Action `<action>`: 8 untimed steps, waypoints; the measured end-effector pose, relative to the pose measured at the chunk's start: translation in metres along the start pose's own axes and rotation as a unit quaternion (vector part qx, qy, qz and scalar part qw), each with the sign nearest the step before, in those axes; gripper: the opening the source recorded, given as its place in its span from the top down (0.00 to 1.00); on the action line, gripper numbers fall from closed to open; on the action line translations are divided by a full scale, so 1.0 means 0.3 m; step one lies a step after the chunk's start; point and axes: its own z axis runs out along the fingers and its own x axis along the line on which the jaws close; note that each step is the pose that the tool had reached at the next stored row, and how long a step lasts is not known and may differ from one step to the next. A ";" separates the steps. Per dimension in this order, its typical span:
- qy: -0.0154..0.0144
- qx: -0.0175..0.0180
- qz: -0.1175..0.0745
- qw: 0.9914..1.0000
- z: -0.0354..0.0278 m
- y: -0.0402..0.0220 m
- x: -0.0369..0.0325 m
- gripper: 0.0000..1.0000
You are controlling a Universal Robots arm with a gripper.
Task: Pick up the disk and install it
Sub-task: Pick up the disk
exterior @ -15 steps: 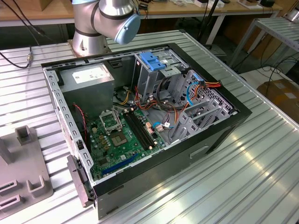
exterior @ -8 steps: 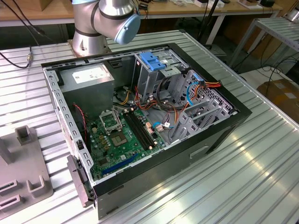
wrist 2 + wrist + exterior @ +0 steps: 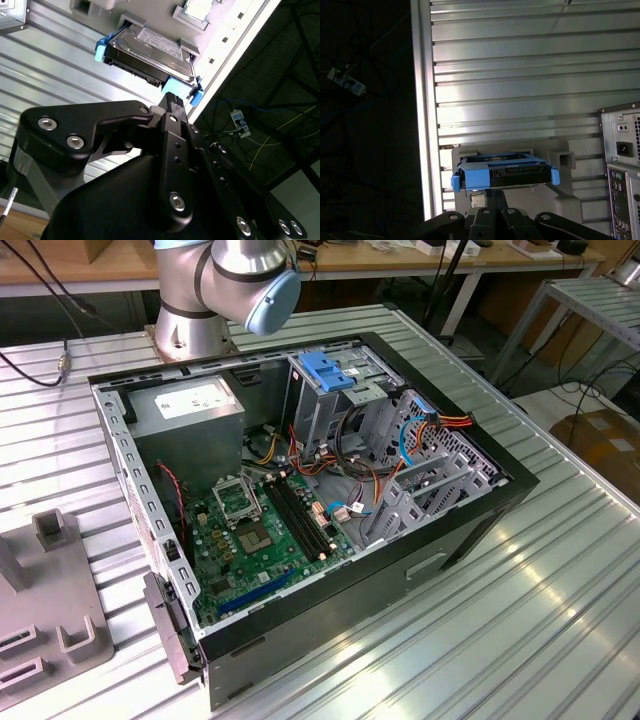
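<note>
The disk (image 3: pixel 150 50) is a grey-metal drive with a white label and blue carrier rails. In both wrist views it sits at a pale grey holder (image 3: pixel 565 195) on the ribbed metal table, close to the table's edge. In the first wrist view I see the disk (image 3: pixel 502 175) end-on, with its connector side facing the camera. My black gripper (image 3: pixel 172 97) is held shut and empty above the disk, and its tip (image 3: pixel 495 196) touches nothing. It does not grip the rail.
The open computer case (image 3: pixel 480 510) lies on the table with its motherboard (image 3: pixel 260 530), power-supply box (image 3: pixel 190 405) and blue-latched drive cage (image 3: pixel 330 370) exposed. The arm's base (image 3: pixel 190 325) stands behind it. A grey fixture (image 3: pixel 50 610) sits at the exterior view's left. The case's rear panel (image 3: pixel 620 165) is near the holder.
</note>
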 end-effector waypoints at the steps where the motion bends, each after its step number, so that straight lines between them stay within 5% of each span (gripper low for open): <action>1: 0.000 0.000 -0.004 1.000 0.000 0.000 0.000 0.90; 5: 0.002 -0.001 -0.050 0.999 0.000 0.000 0.000 0.90; 8: 0.004 -0.002 -0.085 0.996 0.000 0.000 0.000 0.90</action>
